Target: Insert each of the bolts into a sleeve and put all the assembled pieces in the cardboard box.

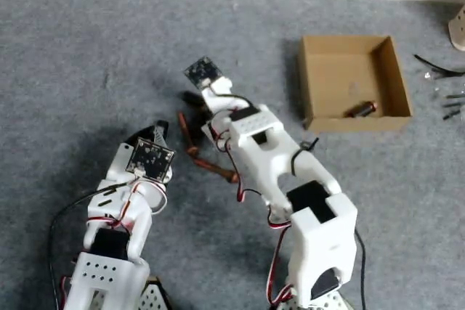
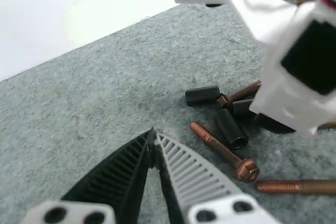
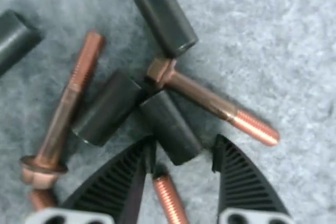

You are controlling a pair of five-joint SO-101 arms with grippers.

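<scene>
- Grey carpet-like surface (image 1: pixel 87 49) carries a loose pile of copper-coloured metal bolts (image 3: pixel 60 119) and short black cylindrical sleeves (image 3: pixel 165 17), lying crossed and touching one another.
- Right end effector (image 3: pixel 184 145) sits low over this pile with its jaws spread apart. The end of one black sleeve from the pile (image 3: pixel 170 127) lies between the two fingers, with a gap showing on at least one side.
- Left end effector (image 2: pixel 154 136) is just beside the pile, its fingers pressed together with nothing between them and its tips pointing nearly level.
- Brown open-topped cardboard box (image 1: pixel 349 123) stands well apart from the pile, on the right arm's side.
- Inside the box, against its near wall, lies one assembled piece (image 1: pixel 361 109): a dark sleeve with a reddish bolt end showing.
</scene>
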